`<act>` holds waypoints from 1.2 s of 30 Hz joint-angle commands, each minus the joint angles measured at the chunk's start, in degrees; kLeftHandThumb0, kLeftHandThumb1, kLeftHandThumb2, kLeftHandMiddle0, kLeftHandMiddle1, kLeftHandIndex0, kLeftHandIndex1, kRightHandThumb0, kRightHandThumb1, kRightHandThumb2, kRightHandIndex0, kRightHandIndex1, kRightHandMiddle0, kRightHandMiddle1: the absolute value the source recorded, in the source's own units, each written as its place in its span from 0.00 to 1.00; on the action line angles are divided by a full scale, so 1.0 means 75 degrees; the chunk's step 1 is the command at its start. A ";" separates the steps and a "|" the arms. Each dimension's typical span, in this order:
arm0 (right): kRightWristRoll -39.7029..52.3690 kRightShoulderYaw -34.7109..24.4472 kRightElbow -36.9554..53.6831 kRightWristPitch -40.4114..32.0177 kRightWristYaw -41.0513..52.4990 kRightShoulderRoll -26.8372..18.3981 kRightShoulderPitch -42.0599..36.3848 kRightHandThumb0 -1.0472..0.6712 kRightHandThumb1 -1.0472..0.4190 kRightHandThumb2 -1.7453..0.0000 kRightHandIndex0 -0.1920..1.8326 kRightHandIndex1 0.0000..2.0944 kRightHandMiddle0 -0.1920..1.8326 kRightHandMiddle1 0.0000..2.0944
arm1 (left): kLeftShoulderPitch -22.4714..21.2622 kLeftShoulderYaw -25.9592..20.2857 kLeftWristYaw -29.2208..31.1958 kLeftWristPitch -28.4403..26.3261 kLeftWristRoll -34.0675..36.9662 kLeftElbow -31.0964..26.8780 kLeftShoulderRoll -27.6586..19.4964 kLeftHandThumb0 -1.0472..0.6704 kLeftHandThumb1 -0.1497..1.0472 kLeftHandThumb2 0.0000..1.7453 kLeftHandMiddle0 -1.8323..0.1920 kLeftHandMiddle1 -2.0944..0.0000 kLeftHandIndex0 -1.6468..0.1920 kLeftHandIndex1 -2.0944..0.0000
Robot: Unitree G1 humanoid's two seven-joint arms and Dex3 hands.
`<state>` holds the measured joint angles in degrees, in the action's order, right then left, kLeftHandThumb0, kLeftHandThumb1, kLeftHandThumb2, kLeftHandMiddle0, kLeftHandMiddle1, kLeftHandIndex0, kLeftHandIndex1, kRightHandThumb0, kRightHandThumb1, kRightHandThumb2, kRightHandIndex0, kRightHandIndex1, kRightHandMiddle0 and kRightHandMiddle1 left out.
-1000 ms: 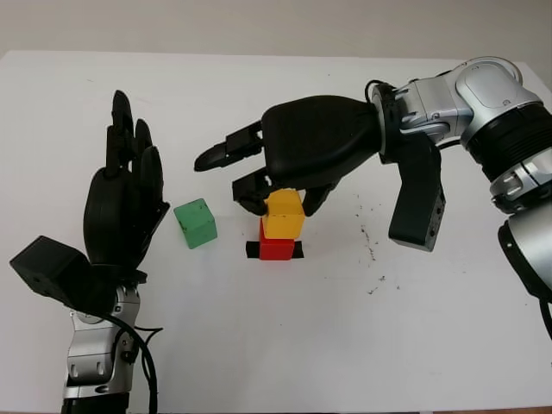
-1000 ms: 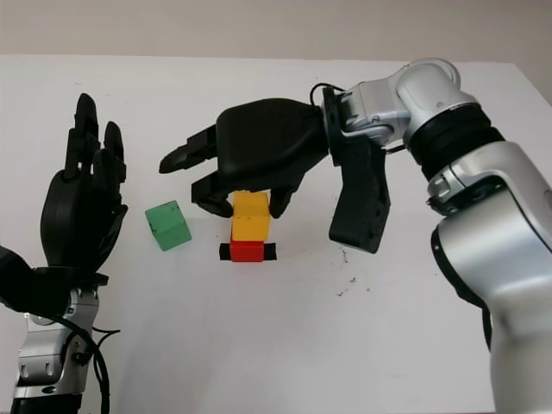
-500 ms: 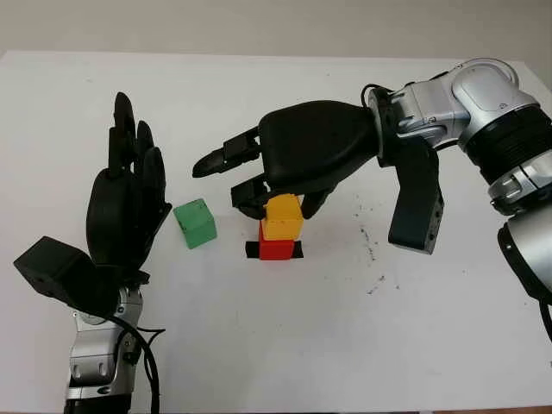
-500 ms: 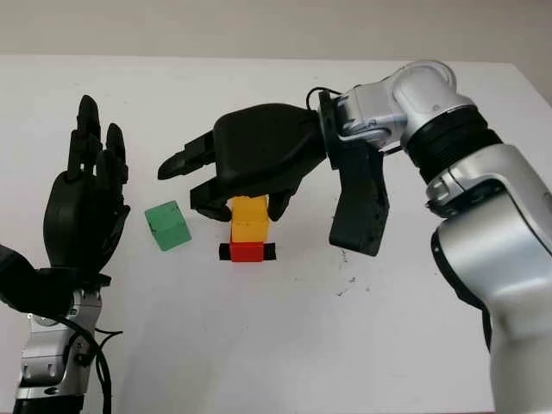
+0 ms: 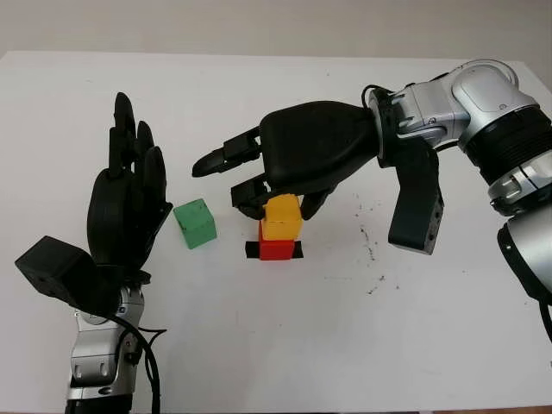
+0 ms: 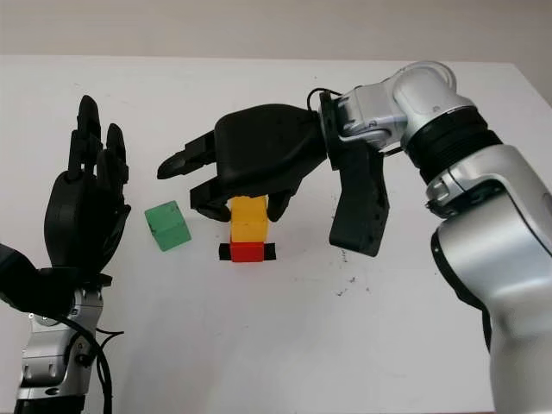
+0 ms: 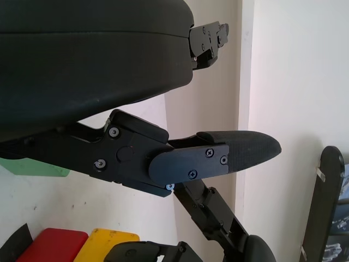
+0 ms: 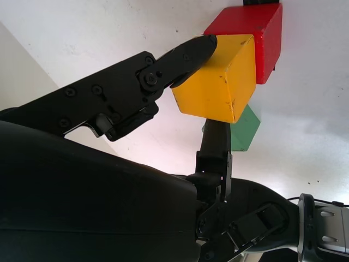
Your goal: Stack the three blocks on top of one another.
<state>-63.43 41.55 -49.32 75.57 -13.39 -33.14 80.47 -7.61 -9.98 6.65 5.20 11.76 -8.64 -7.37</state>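
A white table [image 5: 276, 345] is seen under both arms, with a pale wall behind its far edge. The right hand [image 5: 280, 185] is held over the middle of the table with its fingers [image 8: 185, 54] pressed against the yellow block [image 5: 282, 217], which is set on the red block [image 5: 277, 248]; the left hand [image 5: 125, 207] is raised upright at the near left, open and holding nothing. The green block [image 5: 195, 223] is placed on the table between the left hand and the two-block stack, and a strip of black tape [image 5: 251, 250] is seen under the red block.
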 commanded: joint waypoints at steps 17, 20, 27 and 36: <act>-0.0097 0.0051 -0.0139 0.0154 0.0414 -0.0019 0.0233 0.16 0.10 0.97 0.01 0.00 0.02 0.20 | -0.0017 0.0013 0.0013 0.0131 -0.0025 0.0053 0.0021 0.18 1.00 0.31 1.00 1.00 1.00 1.00; -0.0015 -0.0005 -0.0183 0.0177 0.0656 -0.0061 0.0276 0.17 0.11 0.97 0.00 0.00 0.00 0.13 | -0.0028 0.0001 0.0049 0.0193 -0.0033 0.0109 -0.0009 0.18 1.00 0.31 1.00 1.00 1.00 1.00; 0.1250 -0.0611 -0.0473 0.0014 0.1801 -0.0706 0.0281 0.13 0.12 0.97 0.00 0.00 0.00 0.00 | -0.0015 -0.0065 0.0108 0.0205 0.0019 0.0119 -0.0059 0.18 1.00 0.30 1.00 1.00 1.00 1.00; 0.6061 -0.2504 -0.0065 -0.1765 0.4126 -0.1053 -0.2418 0.09 0.00 0.69 0.00 0.00 0.00 0.00 | -0.0003 -0.0255 0.0274 0.0055 0.0150 0.0047 -0.0306 0.18 1.00 0.31 1.00 1.00 1.00 1.00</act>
<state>-20.89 24.60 -50.45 64.56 16.48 -40.75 67.32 -7.67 -11.25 8.41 5.93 12.44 -7.47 -8.93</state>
